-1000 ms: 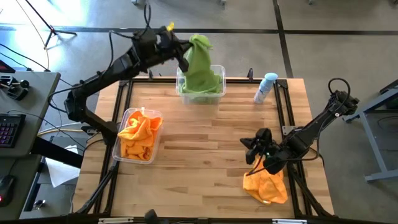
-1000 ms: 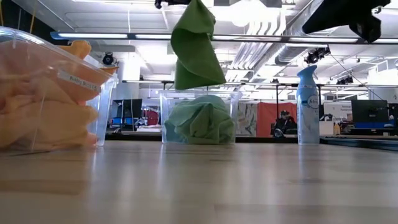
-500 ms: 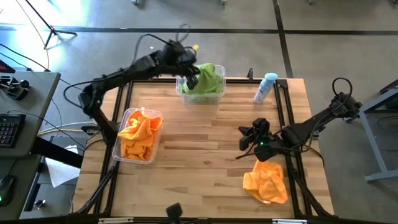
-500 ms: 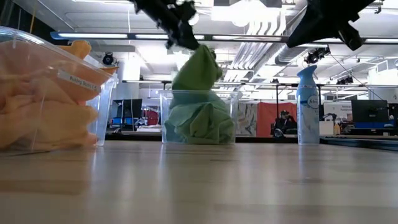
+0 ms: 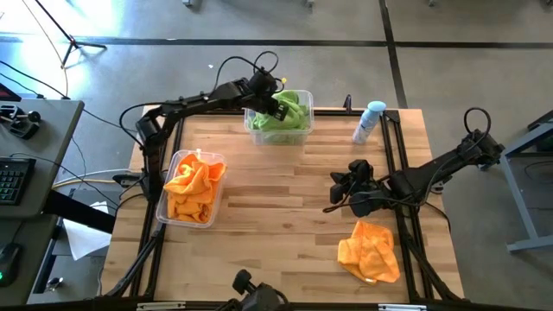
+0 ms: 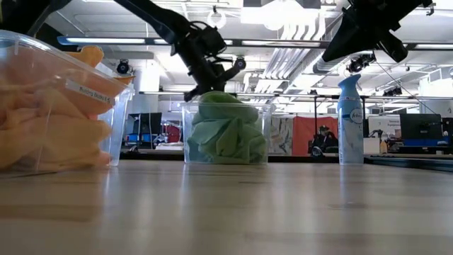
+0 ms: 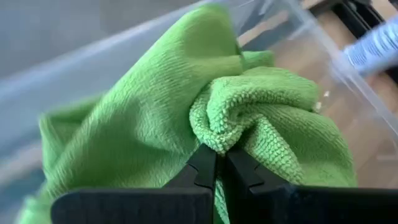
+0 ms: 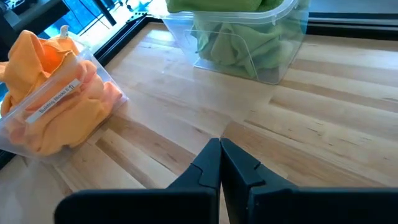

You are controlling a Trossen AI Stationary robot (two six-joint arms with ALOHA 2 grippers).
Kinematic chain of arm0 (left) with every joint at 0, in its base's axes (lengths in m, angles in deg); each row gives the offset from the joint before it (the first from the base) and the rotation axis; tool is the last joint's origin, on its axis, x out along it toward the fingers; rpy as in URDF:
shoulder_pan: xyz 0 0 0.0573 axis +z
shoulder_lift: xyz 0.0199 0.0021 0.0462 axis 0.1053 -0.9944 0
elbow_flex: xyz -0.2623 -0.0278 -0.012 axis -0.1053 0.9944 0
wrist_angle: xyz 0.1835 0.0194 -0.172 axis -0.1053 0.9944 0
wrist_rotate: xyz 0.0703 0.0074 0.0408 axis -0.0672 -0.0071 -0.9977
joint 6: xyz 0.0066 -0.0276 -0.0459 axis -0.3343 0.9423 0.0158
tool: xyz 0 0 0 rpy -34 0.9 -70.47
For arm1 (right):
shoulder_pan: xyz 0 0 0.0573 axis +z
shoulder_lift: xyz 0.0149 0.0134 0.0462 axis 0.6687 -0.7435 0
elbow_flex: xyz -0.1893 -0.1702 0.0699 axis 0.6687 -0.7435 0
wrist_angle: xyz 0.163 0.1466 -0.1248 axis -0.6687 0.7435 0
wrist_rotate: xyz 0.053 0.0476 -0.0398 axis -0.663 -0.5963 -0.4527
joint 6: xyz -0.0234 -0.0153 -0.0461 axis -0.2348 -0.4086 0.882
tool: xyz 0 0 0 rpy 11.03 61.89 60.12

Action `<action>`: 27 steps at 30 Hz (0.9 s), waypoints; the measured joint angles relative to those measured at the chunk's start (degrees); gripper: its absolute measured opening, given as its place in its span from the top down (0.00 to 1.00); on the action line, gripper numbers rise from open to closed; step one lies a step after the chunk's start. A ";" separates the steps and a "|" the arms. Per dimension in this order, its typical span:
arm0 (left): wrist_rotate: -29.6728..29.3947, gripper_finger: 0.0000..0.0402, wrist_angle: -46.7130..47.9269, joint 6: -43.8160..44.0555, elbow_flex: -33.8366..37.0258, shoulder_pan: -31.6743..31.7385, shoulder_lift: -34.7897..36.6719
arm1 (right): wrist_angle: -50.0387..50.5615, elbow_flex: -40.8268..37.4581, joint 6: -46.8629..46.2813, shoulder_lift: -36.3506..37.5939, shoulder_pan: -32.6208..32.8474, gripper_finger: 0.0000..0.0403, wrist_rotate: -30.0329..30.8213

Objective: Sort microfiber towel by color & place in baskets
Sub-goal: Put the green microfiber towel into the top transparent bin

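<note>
1. Up at the table's far edge, the green towels (image 5: 282,113) sit bunched in the far bin (image 5: 298,130); in the low view their heap (image 6: 226,134) rises just above that bin's rim (image 6: 262,106).
2. Pinched on a fold of the top green towel (image 7: 249,112) is the left gripper (image 7: 216,163), its fingers nearly together with cloth between them; it hangs over the far bin's left part (image 5: 275,102), with its arm reaching in from the table's left side.
3. Orange towels (image 5: 192,186) fill the near-left bin (image 5: 177,160), piled above its rim; this bin carries a label strip on its wall (image 8: 55,98).
4. One more orange towel (image 5: 370,251) lies loose and crumpled on the table (image 5: 285,199), near the front right corner, outside both bins.
5. Just beyond that loose towel hovers the right gripper (image 5: 333,200), above bare wood and holding nothing; its fingers (image 8: 208,165) are pressed together.
6. Standing at the far right edge, a spray bottle (image 5: 369,121) with a blue cap is apart from the far bin, and in the low view it (image 6: 350,120) is upright.
</note>
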 joint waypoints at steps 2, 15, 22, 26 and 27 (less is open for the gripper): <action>-0.02 0.99 -0.17 3.63 0.00 0.01 -0.79 | -0.04 0.00 -0.32 0.00 0.00 1.00 -0.35; 0.17 0.85 -0.07 1.27 0.05 -1.28 -5.15 | -1.38 0.00 -0.32 0.00 0.00 1.00 -0.78; 0.04 0.73 -0.53 -1.13 -0.05 -2.18 -4.56 | -1.49 0.00 -0.32 0.00 0.00 1.00 -0.80; -0.28 0.68 0.69 -1.44 -1.00 -2.47 -4.83 | -1.51 0.00 -0.32 0.00 0.00 1.00 -0.78; -0.28 0.67 0.33 -1.75 -1.58 -2.49 -4.72 | -1.51 0.00 -0.32 0.00 0.00 1.00 -0.80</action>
